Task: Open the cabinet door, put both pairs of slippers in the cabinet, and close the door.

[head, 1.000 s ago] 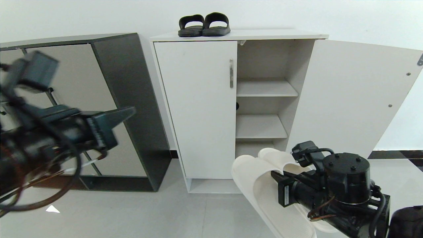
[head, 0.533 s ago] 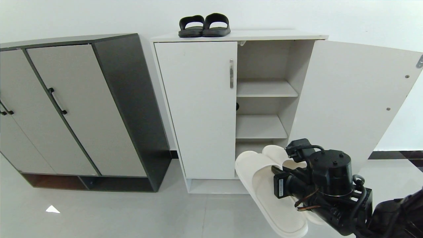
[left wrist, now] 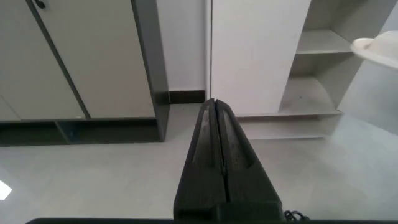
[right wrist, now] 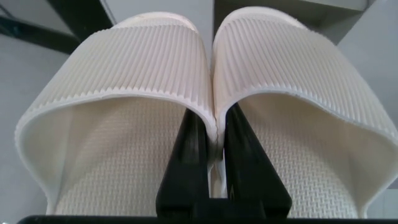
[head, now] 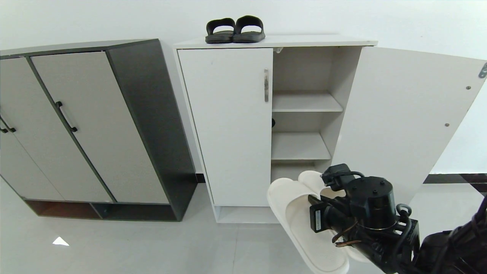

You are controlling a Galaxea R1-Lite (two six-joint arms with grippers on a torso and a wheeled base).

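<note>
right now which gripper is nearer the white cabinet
Right. The right gripper, shut on the white slippers, is just before the open white cabinet; the left gripper hangs farther back.

white slippers [right wrist: 143, 74]: ribbed matt foam | black slippers [head: 248, 36]: matt rubber | cabinet [head: 224, 125]: smooth laminate | floor [head: 152, 247]: glossy

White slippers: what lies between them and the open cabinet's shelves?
Nothing. In the head view the white slippers, pinched in the right gripper, hang before the cabinet's open side, and the stretch to its bare shelves holds no object.
</note>
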